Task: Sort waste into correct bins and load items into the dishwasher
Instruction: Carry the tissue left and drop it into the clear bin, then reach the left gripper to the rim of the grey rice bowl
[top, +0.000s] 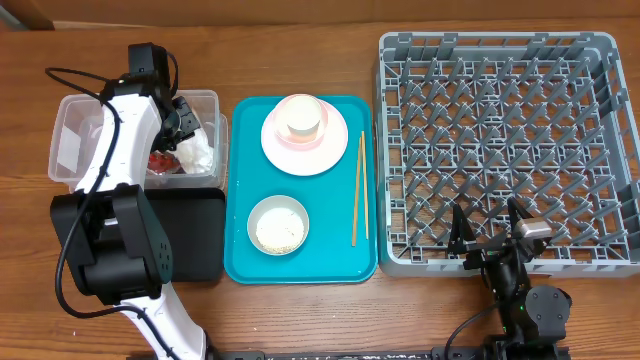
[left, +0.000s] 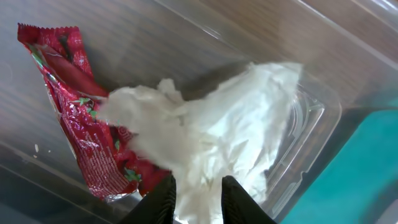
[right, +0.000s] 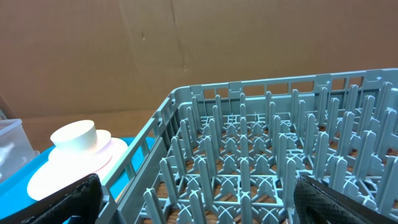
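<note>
My left gripper (left: 198, 199) hangs inside the clear tub (left: 323, 106), its fingers partly open at the crumpled white napkin (left: 211, 124). The napkin lies partly over the red foil wrapper (left: 74, 112). In the overhead view the left gripper (top: 185, 125) is over the tub's (top: 70, 140) right half. The pink plate (top: 285, 150) carries a pale round vessel (top: 303, 118); I cannot tell whether it is the cup or a bowl. The whitish bowl (top: 278, 225) holds rice. The chopsticks (top: 358, 190) lie alongside. My right gripper (top: 490, 235) is open and empty over the grey dish rack's (top: 500, 140) front edge.
The plate, bowl and chopsticks sit on a teal tray (top: 240, 200) between the tub and the rack. The black tray (top: 200, 235) lies in front of the tub, partly under the left arm. The right wrist view shows rack pegs (right: 280, 155) and the plate (right: 56, 177).
</note>
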